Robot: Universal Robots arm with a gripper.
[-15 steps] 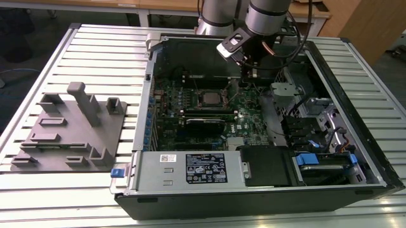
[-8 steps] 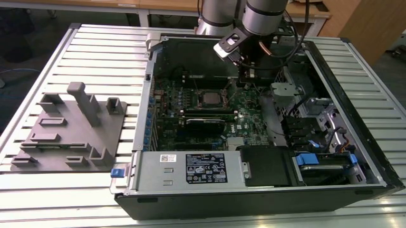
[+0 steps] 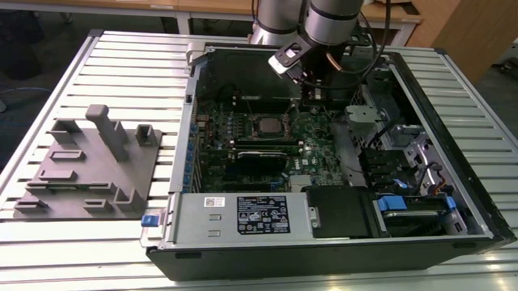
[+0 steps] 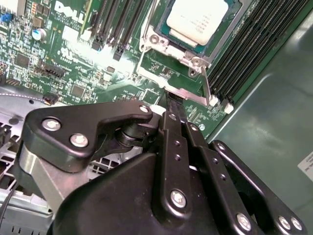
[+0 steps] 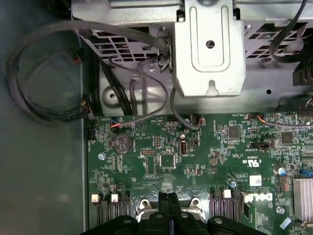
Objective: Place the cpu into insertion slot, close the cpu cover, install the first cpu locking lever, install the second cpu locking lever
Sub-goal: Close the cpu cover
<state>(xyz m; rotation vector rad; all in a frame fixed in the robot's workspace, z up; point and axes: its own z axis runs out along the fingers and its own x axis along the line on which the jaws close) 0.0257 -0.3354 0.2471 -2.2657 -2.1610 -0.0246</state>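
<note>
The cpu point(image 3: 267, 125) point(image 4: 198, 18) lies flat in the insertion slot point(image 4: 157, 40) of the green motherboard point(image 3: 312, 136), its silver-grey top showing. The silvery cpu cover point(image 4: 195, 61) frames the chip and looks folded down around it. A thin metal locking lever point(image 4: 207, 83) runs along one side of the socket. My gripper point(image 4: 172, 104) point(image 5: 168, 203) hovers just off the socket's edge with its black fingers pressed together and nothing between them. In the exterior view the gripper point(image 3: 312, 91) hangs inside the case, beyond the cpu and toward the exterior view's right.
The open computer case point(image 3: 453, 139) sits on a slatted table. Black memory slots point(image 4: 254, 44) flank the socket. A metal bracket point(image 5: 210, 49) and cables point(image 5: 49, 73) lie beside the board. A grey fixture plate point(image 3: 89, 163) stands at the exterior view's left. The power supply point(image 3: 242, 215) is at the front.
</note>
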